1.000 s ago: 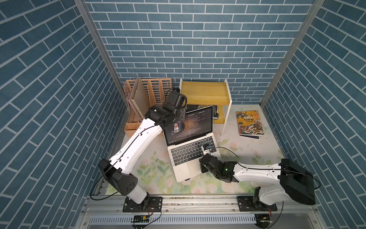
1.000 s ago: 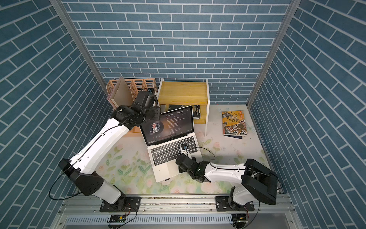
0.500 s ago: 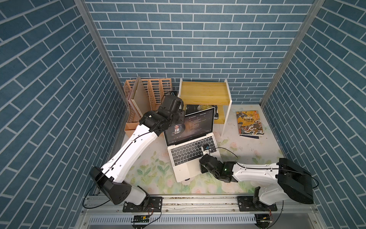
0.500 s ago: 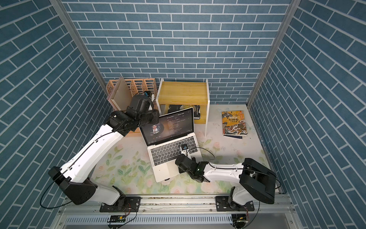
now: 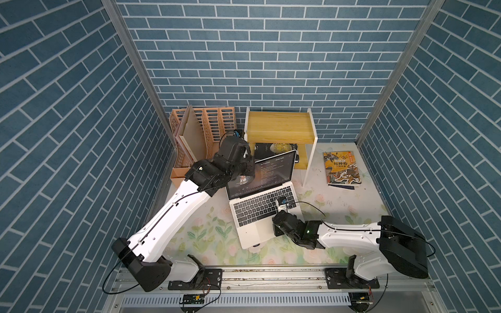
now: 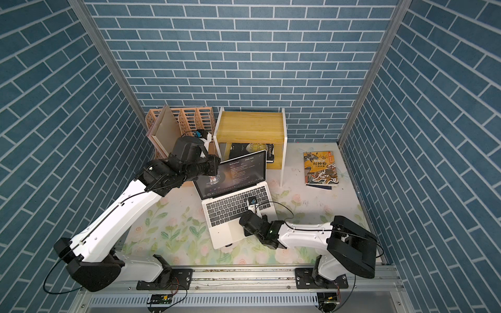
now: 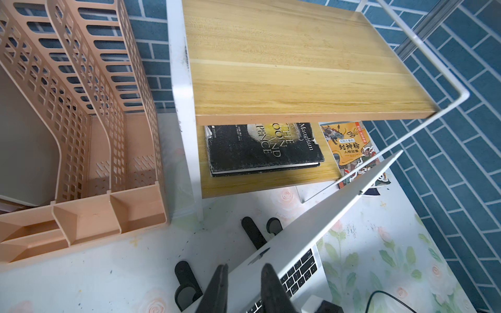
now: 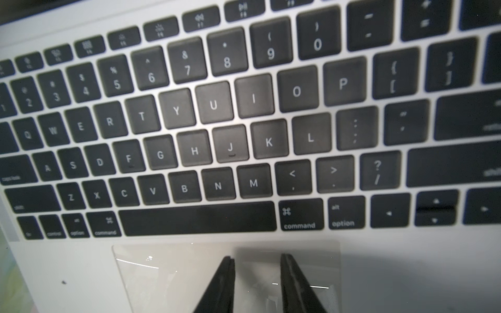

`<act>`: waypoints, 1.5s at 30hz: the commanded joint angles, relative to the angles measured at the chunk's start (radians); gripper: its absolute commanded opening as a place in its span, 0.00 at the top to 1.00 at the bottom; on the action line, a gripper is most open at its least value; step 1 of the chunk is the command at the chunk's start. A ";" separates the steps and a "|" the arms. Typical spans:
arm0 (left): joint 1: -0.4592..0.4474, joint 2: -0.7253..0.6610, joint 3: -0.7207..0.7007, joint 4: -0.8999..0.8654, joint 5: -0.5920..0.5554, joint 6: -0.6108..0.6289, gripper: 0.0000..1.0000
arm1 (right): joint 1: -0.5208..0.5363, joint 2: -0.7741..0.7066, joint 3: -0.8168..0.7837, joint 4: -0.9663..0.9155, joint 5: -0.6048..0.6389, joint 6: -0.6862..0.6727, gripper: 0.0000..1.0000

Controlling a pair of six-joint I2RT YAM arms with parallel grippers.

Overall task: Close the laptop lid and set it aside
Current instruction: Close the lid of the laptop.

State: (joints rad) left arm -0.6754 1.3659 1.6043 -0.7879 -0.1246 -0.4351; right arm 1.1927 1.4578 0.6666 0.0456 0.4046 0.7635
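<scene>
Left wrist view: my left gripper slightly open, empty, behind the lid, lid partly raised. My right gripper slightly parted, empty, tips over trackpad; laptop sits central on tabletop, angled.

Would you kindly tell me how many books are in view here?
2. A black book lies on the wooden rack's lower shelf, behind the laptop; an orange illustrated book lies on the mat beside that rack. Others may be hidden.
</scene>
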 commanded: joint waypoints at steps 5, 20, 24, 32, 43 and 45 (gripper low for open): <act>-0.042 0.002 -0.071 -0.084 0.090 -0.039 0.75 | 0.004 0.018 0.010 0.008 0.016 0.046 0.67; -0.092 -0.097 -0.201 -0.071 0.123 -0.112 0.74 | 0.004 -0.001 -0.013 0.029 0.014 0.071 0.64; -0.112 -0.130 -0.225 -0.067 0.118 -0.142 0.74 | 0.005 -0.006 -0.018 0.031 0.014 0.077 0.63; -0.182 -0.160 -0.282 -0.029 0.120 -0.208 0.74 | 0.003 -0.048 -0.054 0.043 0.010 0.096 0.60; -0.270 -0.182 -0.340 0.007 0.032 -0.280 0.73 | 0.003 -0.156 -0.121 0.011 0.023 0.130 0.55; -0.280 -0.187 -0.361 0.017 0.013 -0.292 0.73 | 0.003 -0.182 -0.131 0.000 0.027 0.136 0.54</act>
State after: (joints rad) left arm -0.9306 1.1858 1.2881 -0.7380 -0.0746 -0.6937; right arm 1.1931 1.3293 0.5629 0.0795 0.4049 0.8604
